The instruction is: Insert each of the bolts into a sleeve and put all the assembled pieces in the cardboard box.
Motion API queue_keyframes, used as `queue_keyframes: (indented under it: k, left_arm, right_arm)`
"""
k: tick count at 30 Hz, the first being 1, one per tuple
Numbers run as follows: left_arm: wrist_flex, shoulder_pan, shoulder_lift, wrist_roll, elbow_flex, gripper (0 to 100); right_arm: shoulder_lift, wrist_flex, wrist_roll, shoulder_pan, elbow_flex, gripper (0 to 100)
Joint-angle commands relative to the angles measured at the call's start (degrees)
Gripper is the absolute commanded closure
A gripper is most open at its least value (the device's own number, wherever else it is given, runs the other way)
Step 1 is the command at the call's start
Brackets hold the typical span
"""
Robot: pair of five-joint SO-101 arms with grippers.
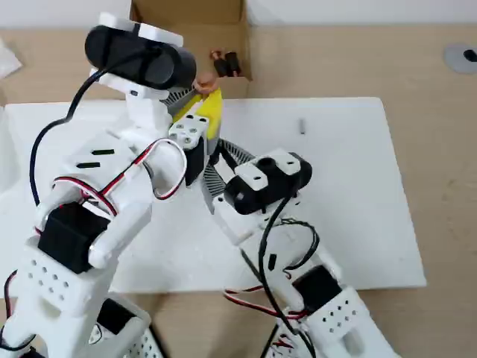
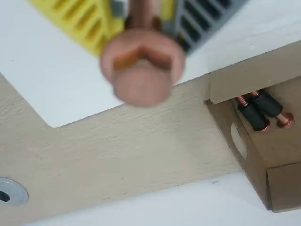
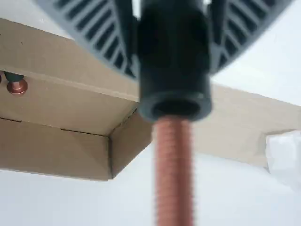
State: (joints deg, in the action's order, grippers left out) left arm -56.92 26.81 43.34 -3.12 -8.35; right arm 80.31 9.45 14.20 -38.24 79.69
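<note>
Bolt [image 3: 174,174], copper and threaded, pokes from black sleeve [image 3: 175,66] pinched by right claw [image 3: 174,28]; left claw [image 2: 143,12] pinches a round-headed bolt [image 2: 141,61].

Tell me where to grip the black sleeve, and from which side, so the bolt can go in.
Grip the black sleeve across its round barrel, coming from the side, square to its length, as the right hand does. That leaves its open end free, so the bolt can enter thread first along the axis with nothing in its way.
</note>
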Motion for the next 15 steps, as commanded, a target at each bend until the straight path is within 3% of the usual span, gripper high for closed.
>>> queue_keyframes:
  k: [1,15]
  left_arm:
    - [1.23,0.53,1.19,0.18,0.18,99]
    - [-2.11,0.53,1.19,-0.09,0.18,99]
  right_arm:
    - [1.27,-0.09,-0.18,0.31,-0.57,98.9]
    - [1.27,-0.09,-0.18,0.31,-0.57,98.9]
